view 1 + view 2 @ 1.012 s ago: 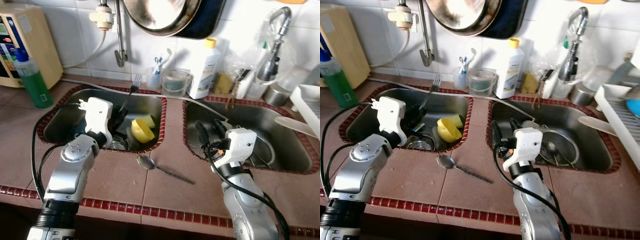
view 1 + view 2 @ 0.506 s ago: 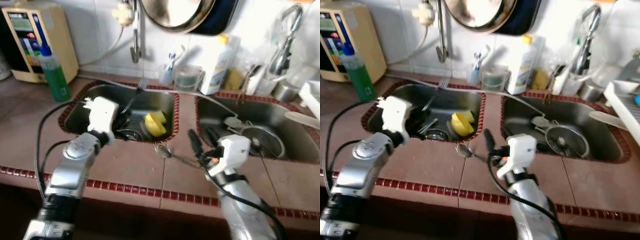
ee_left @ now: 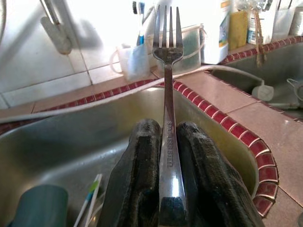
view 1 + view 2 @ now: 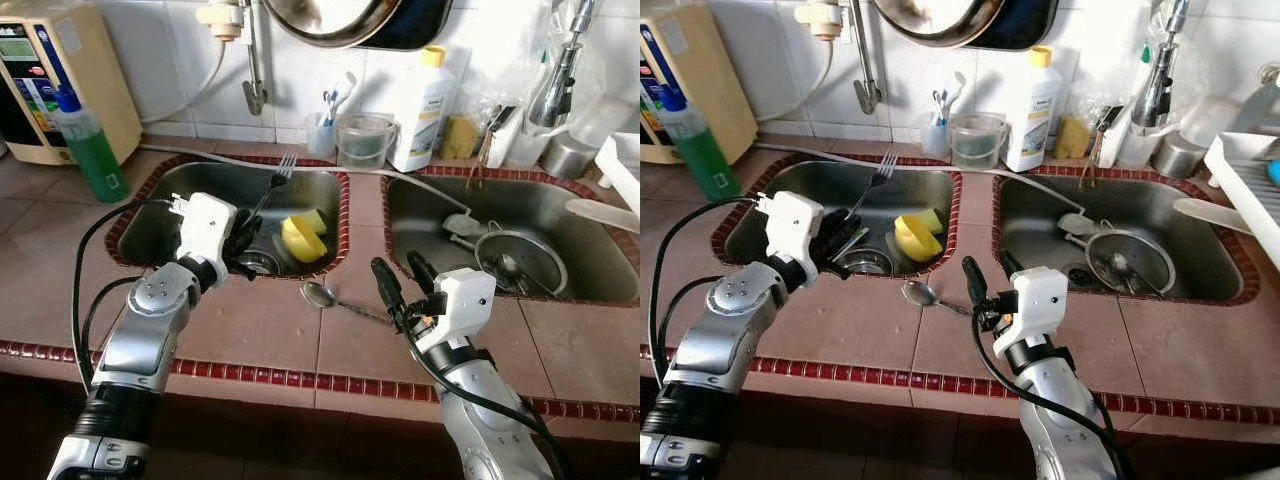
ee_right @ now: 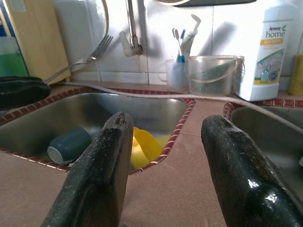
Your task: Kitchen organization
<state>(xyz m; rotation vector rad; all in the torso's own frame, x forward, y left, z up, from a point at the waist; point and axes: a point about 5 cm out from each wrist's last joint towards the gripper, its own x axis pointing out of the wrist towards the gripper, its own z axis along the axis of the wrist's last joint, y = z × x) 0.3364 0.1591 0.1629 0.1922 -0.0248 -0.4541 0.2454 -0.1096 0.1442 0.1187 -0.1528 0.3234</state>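
My left gripper [image 4: 243, 238] is shut on a steel fork [image 3: 167, 71], held over the left sink [image 4: 160, 205] with its tines pointing up toward the back wall. A metal spoon [image 4: 335, 300] lies on the tiled counter in front of the sinks. Just to the right of the spoon's handle, my right gripper [image 4: 398, 282] hovers open over the counter with nothing between its fingers [image 5: 99, 175]. Inside the left sink sit a yellow cup [image 4: 303, 236] and a dark teal cup [image 5: 67, 144].
The right sink [image 4: 590, 260] holds a strainer [image 4: 518, 264] and utensils. Along the back wall stand a green soap bottle [image 4: 90, 150], a white detergent bottle [image 4: 420, 110], a clear tub [image 4: 363, 138] and a toothbrush cup [image 4: 322, 130]. A white dish rack [image 4: 1252, 190] stands at far right.
The camera has shifted, so the whole scene moved. My right gripper has come out from over the right sink to the counter beside the spoon. The left gripper still holds the fork.
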